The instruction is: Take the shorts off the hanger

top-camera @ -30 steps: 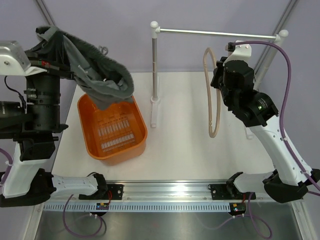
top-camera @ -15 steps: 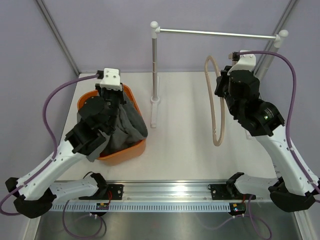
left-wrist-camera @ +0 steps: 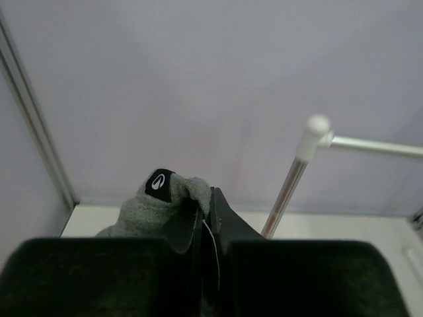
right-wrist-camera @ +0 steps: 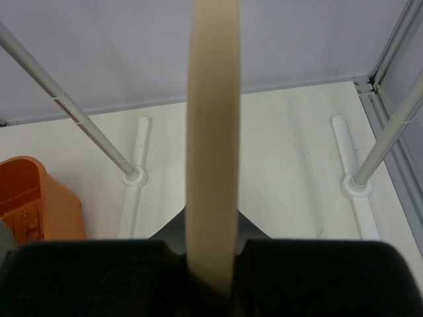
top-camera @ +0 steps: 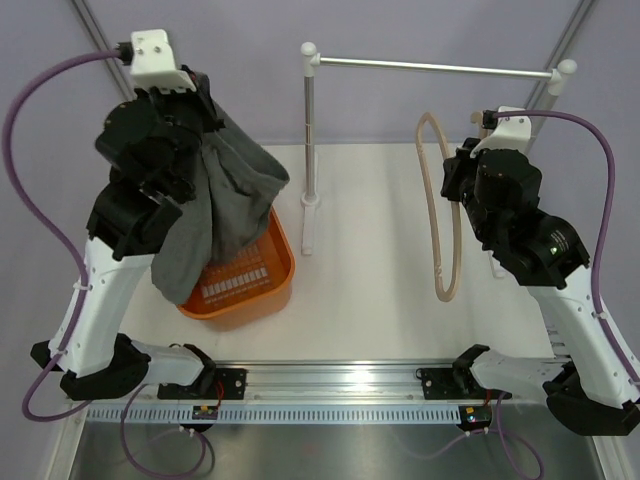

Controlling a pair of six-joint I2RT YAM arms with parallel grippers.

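The dark grey shorts (top-camera: 225, 200) hang in a long fold from my left gripper (top-camera: 198, 88), which is raised high at the back left and shut on their top edge. Their lower end droops over the near left side of the orange basket (top-camera: 283, 270). In the left wrist view the fabric (left-wrist-camera: 142, 208) bunches beside the closed gripper (left-wrist-camera: 206, 198). The beige hanger (top-camera: 446, 297) is bare and off the rail, held edge-on over the table's right half. My right gripper (top-camera: 462, 170) is shut on it. The right wrist view shows the hanger (right-wrist-camera: 211, 132) rising from the gripper (right-wrist-camera: 211, 264).
A silver rail (top-camera: 430, 67) on two white-footed posts spans the back of the table, its left post (top-camera: 309, 130) just right of the basket. Frame uprights stand at the back corners. The arm bases sit on a track along the near edge.
My left arm has swung up from low over the basket, lifting the shorts mostly out of it. My right arm has carried the hanger slightly right and nearer.
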